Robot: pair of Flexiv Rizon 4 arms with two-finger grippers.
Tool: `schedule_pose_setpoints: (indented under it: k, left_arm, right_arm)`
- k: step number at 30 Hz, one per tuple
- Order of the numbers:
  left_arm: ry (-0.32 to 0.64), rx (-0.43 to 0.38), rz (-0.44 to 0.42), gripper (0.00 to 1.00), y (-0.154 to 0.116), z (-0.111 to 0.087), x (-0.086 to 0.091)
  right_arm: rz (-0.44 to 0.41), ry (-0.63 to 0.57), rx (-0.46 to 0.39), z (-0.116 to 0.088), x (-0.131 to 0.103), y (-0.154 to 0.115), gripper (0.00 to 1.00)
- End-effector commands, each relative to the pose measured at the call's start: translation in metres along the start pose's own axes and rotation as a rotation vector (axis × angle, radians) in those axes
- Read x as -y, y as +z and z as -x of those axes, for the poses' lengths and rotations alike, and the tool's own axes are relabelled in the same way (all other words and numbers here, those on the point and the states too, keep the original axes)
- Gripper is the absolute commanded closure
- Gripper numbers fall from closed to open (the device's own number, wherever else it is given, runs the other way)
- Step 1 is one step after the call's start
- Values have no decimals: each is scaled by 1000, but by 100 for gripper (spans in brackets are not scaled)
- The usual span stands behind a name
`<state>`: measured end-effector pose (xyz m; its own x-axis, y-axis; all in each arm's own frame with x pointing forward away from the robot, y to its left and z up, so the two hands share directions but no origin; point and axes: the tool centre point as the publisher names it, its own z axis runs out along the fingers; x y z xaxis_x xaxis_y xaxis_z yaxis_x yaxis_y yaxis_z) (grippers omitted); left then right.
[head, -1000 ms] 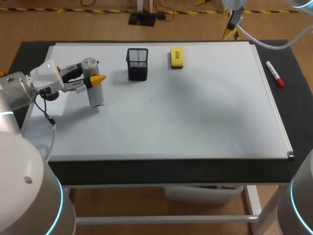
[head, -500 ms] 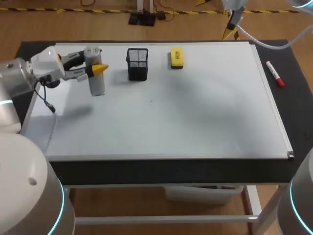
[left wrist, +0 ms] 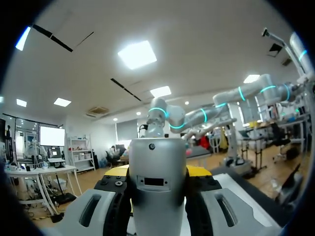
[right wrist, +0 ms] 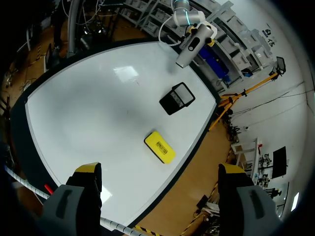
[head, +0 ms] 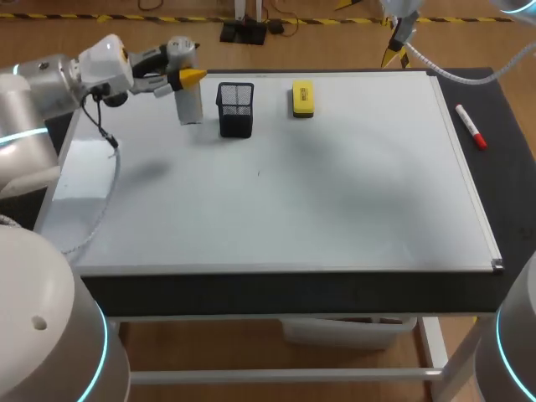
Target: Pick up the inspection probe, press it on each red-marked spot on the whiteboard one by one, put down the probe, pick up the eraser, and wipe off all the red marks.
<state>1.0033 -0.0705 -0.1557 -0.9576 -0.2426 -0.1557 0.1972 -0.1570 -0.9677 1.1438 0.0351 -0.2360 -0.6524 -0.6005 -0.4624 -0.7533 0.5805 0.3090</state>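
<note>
While the left gripper (head: 186, 75) clamps the upright probe (head: 190, 107), the mesh holder (head: 235, 110) stands just to its right.

The left gripper (left wrist: 157, 171) is squeezing a fat silver metal probe (left wrist: 157, 196) between its black fingers (left wrist: 116, 199). Its yellow tips (left wrist: 199, 171) are peeking out on both sides of the probe.

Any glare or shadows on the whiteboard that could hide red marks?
Head view: a pale reflection near the left edge of the whiteboard, a soft shadow beside it. Right wrist view: one bright patch near the probe. Left wrist view: the probe fills the middle.
</note>
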Motion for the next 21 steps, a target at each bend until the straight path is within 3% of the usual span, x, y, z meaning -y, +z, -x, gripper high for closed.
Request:
schedule_pose_setpoints:
  k: [1,21]
  left_arm:
    - [-4,-142,-22,100,15,26,-5]
    - [-66,-340,-96,100,69,63,-14]
  right_arm:
    - [-1,-2,-5,1,1,-1,0]
    - [-1,-2,-5,1,1,-1,0]
